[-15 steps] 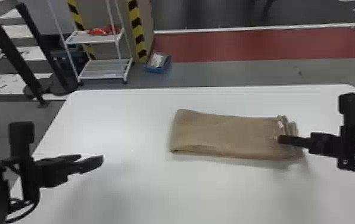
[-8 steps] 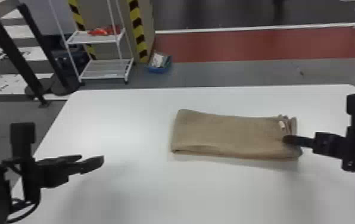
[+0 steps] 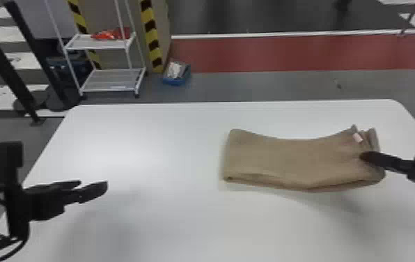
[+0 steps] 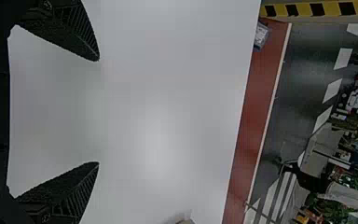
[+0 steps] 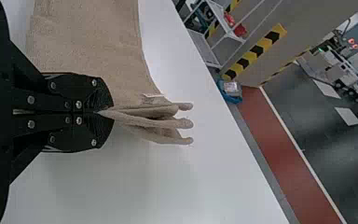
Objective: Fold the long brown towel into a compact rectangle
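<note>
Right end effector (image 5: pixel 106 113) clamped shut on the brown towel (image 3: pixel 297 160), pinching the stacked layers at its right-hand end; left end effector (image 4: pixel 98 112) wide open, nothing between its fingers, parked over the left side of the bench (image 3: pixel 147 226). Towel lies right of centre on the bench, already folded into a long strip, left end flat, gripped end apparently raised, with a shadow beneath and the near edge bent upward. Small pale label (image 3: pixel 357 137) by the grip, on the far side. Handling: cloth looks soft, limp and fairly thick, probably light, not fragile, grippy rather than slippery. It likely won't hold its shape in the air, so the unsupported middle should sag and drag. Loose layer ends (image 5: pixel 184 123) fan out beyond the fingertips, so the pinch seems to gather the stack around one spot; layers could slide apart or bunch if pulled hard. Best hold is this one, all layers together, ideally near the middle of the short edge so both corners follow. Next move probably wants a low, slow carry toward the left end, laying the cloth over itself, then release and pat flat.
</note>
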Tool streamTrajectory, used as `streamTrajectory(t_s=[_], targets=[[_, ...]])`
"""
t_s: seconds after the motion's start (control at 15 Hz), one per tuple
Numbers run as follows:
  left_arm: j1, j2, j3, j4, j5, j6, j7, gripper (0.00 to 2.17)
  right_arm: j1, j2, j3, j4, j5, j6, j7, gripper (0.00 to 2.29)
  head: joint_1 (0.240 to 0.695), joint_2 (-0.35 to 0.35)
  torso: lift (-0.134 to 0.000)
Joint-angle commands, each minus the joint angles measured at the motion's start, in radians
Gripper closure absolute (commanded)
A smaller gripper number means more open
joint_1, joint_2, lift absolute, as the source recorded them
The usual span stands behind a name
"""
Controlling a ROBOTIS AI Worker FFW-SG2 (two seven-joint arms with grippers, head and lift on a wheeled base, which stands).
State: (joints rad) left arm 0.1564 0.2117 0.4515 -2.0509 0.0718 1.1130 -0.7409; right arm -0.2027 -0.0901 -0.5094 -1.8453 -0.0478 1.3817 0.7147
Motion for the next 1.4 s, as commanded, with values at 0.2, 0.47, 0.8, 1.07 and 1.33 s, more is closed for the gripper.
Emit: streamTrajectory(t_s=[0.2, 0.47, 0.8, 1.07, 1.33], targets=[[-0.001, -0.002, 0.004, -0.003, -0.001, 0.000, -0.002, 0.09, -0.080, -0.033, -0.080, -0.074, -0.049, 0.130, -0.001, 1.30, 0.695, 0.005, -0.123], [0.006, -0.002, 0.009, -0.006, 0.000, 0.000, -0.002, 0.09, -0.115, 0.072, 0.026, -0.069, -0.050, 0.081, -0.020, 1.30, 0.695, 0.025, -0.123], [0.014, 0.000, 0.013, -0.012, -0.001, 0.000, -0.002, 0.09, -0.112, 0.091, 0.200, -0.068, 0.005, 0.050, -0.035, 1.30, 0.695, 0.139, -0.123], [0.014, 0.000, 0.012, -0.008, 0.000, 0.000, -0.002, 0.09, -0.095, 0.091, 0.307, -0.020, 0.045, -0.017, -0.052, 1.30, 0.695, 0.183, -0.123], [0.022, 0.000, 0.013, -0.008, 0.000, 0.000, -0.002, 0.09, -0.092, 0.091, 0.350, 0.051, 0.063, -0.131, -0.067, 1.30, 0.695, 0.209, -0.123]])
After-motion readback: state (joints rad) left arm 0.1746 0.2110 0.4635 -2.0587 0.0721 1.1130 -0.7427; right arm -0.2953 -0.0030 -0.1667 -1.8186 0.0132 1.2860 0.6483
